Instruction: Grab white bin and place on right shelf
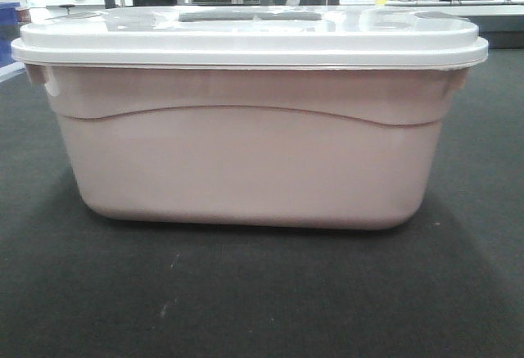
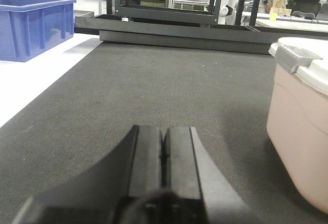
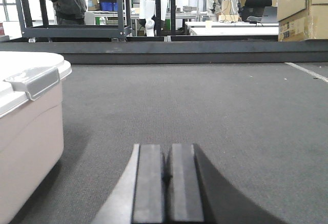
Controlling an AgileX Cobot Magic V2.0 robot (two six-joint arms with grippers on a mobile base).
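White bin [image 1: 246,161] sits square in the front view, flat on the dark carpet [image 1: 246,301], long side facing us, with the wavy ridge running across its pinkish wall. Its lid [image 1: 246,38] is on and level, and the grey handle recess [image 1: 250,15] shows in the middle of the top. Over to the left wrist view: the left hand [image 2: 163,147] is low over the carpet, its two black fingers pressed together with only a thin seam between them, gripping nothing. The bin pokes in at the right edge of that view, a grey latch [image 2: 300,59] clipped over the lid's end, and it stands apart from the hand. A blue crate [image 2: 31,26] rests on a white surface far off to the left, and a black rack [image 2: 164,8] stands on a low dark ledge at the back. Now the right wrist view, and it is the mirror picture: the right hand [image 3: 166,175] is also low, fingers pressed together, pinching nothing. The bin sits at the left edge with another grey latch on its end, again clear of the hand. So the bin lies between the two hands, touched by neither. Cardboard boxes [image 3: 302,6] are stacked at the far right.
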